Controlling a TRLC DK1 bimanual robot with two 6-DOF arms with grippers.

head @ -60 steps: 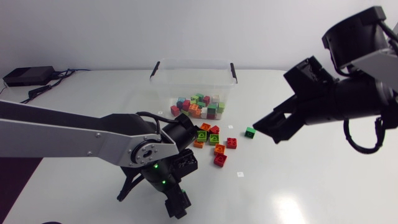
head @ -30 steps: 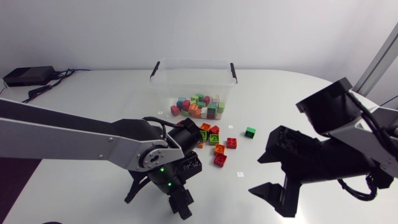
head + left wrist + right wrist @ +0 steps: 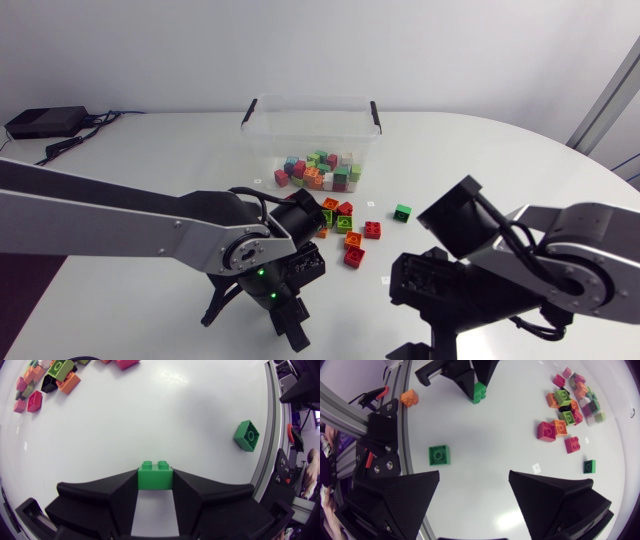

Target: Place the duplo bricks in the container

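Bench [image 3: 520, 170] – white top, both arms over its near half.

Left arm [image 3: 120, 225] comes in from the left edge, with its elbow near the middle and its wrist turned down toward the near edge. Right arm [image 3: 560, 270] comes in from the right edge and is folded low over the near right part.

Container [image 3: 262, 125] – clear tub with dark clips on its rim, at the middle of the far edge. A heap of mixed bricks [image 3: 320, 168] lies inside it, against its near wall.

Right pincer [image 3: 474, 474]: fingers spread wide with only bare bench between them, gripping nothing.

Left pincer [image 3: 155, 480]: closed on a green brick [image 3: 155, 475], one finger pressed to each side, studs facing sideways. From the right wrist view the same pincer points down with the brick at its tips, low over the bench; I cannot tell whether the brick touches the surface.

Loose cluster [image 3: 345, 225] – red, orange, lime and black bricks on the middle of the bench, just in front of the container.

Lone green brick [image 3: 402, 212] lies just right of the cluster, apart from it.

Second green brick [image 3: 439, 454] lies flat with one stud showing, near the railed near edge and apart from the left pincer.

Orange brick [image 3: 409, 397] lies right at that railed edge.
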